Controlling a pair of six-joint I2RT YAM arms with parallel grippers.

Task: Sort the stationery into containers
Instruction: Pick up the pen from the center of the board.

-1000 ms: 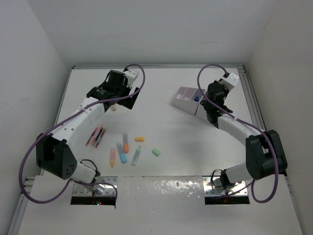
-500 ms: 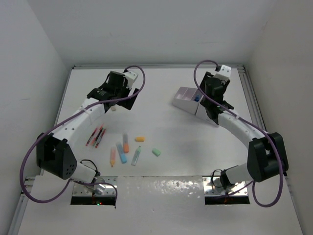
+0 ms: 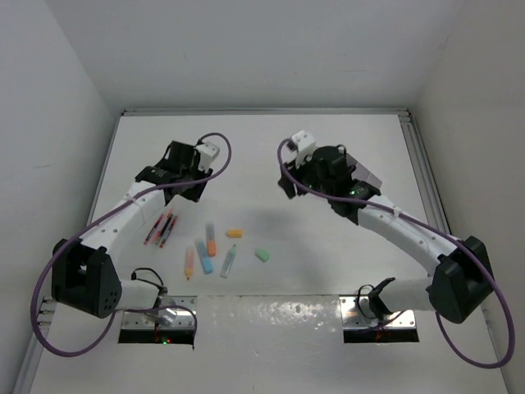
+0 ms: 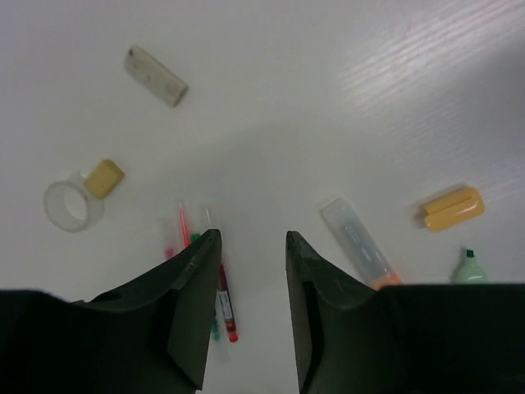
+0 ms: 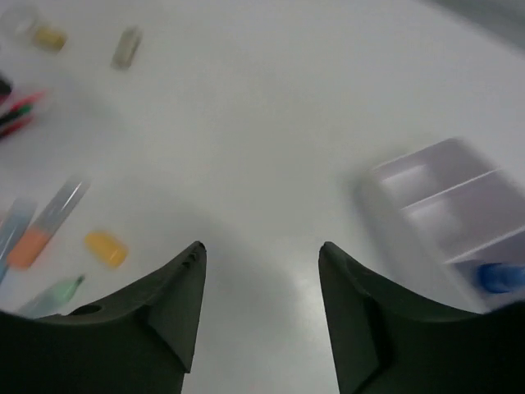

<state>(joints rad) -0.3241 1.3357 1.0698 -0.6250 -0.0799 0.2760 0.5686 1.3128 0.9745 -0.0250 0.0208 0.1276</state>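
Stationery lies scattered mid-table: red and pink pens (image 3: 161,228), several short markers (image 3: 211,240), an orange eraser (image 3: 235,233) and a green eraser (image 3: 262,255). My left gripper (image 3: 176,176) hovers well above the table, near the far end of the pens. In its wrist view the left gripper (image 4: 253,238) stands narrowly open with nothing between its fingers, and a red pen (image 4: 223,295) lies beside the left finger. My right gripper (image 5: 261,248) is wide open and empty over bare table, left of the white organizer (image 5: 459,205). That container holds a blue-capped bottle (image 5: 500,277). In the top view my right arm hides most of the organizer (image 3: 367,176).
A grey eraser (image 4: 156,75), a clear tape ring (image 4: 70,205) and a yellow eraser (image 4: 104,178) lie beyond the left gripper. An orange marker with a clear cap (image 4: 361,244) and an orange eraser (image 4: 453,208) lie to its right. Walls enclose the table on three sides.
My right arm has swung left from the organizer toward the table's middle, and its jaws have opened. My left gripper has shifted toward the pens, and its jaws have narrowed.
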